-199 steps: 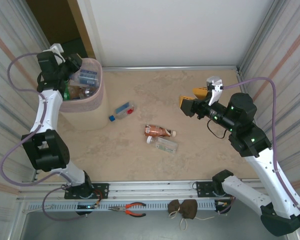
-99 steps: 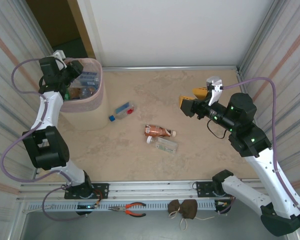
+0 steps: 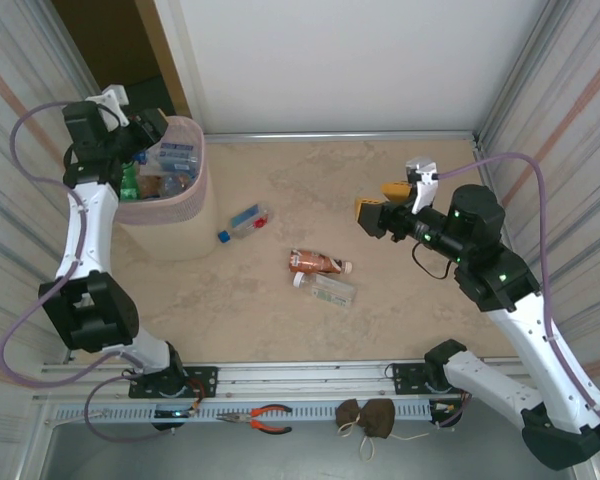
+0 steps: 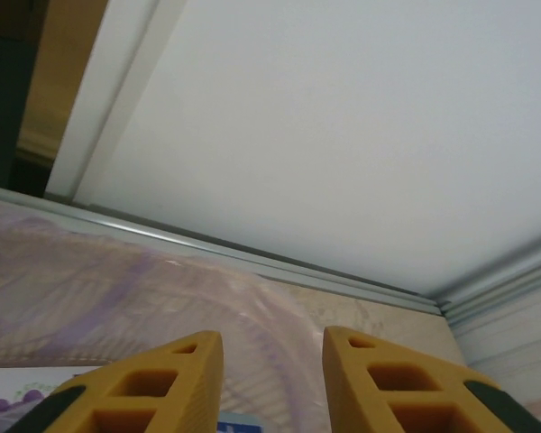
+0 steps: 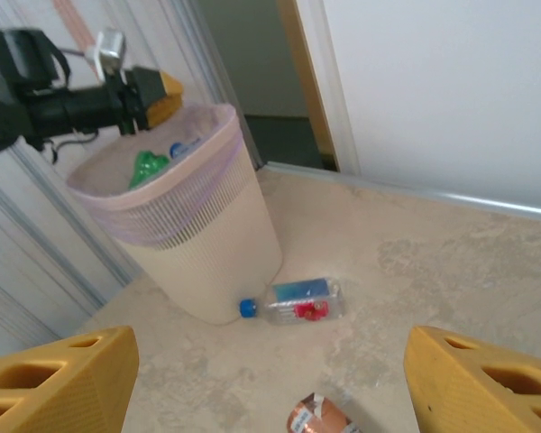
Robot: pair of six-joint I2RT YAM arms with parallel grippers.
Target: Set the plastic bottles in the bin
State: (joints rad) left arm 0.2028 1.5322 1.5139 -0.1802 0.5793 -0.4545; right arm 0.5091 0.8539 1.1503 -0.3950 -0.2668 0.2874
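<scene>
The pale pink bin (image 3: 185, 225) stands at the far left and holds several bottles, among them a blue-labelled one (image 3: 175, 155) and a green one (image 3: 130, 182). My left gripper (image 3: 148, 130) hovers over the bin's far rim. Its jaws are drawn close, and only the bin wall (image 4: 117, 280) shows between the left gripper's (image 4: 272, 338) tips. On the floor lie a clear blue-capped bottle (image 3: 245, 222) next to the bin, a brown bottle (image 3: 318, 263) and a clear bottle (image 3: 328, 289) mid-table. My right gripper (image 3: 375, 198) hangs open and empty above the floor, right of these. It (image 5: 270, 338) faces the blue-capped bottle (image 5: 293, 302) and the bin (image 5: 207, 244).
Corrugated walls close in both sides and a white panel closes the back. A dark doorway (image 5: 252, 63) opens behind the bin. Pliers (image 3: 265, 418) and a brown pouch (image 3: 368, 417) lie on the front rail. Bare floor stretches between the bottles and the right arm.
My left wrist has lifted and drawn back to the left over the bin's rim. The right gripper has edged slightly down. The floor bottles have not moved.
</scene>
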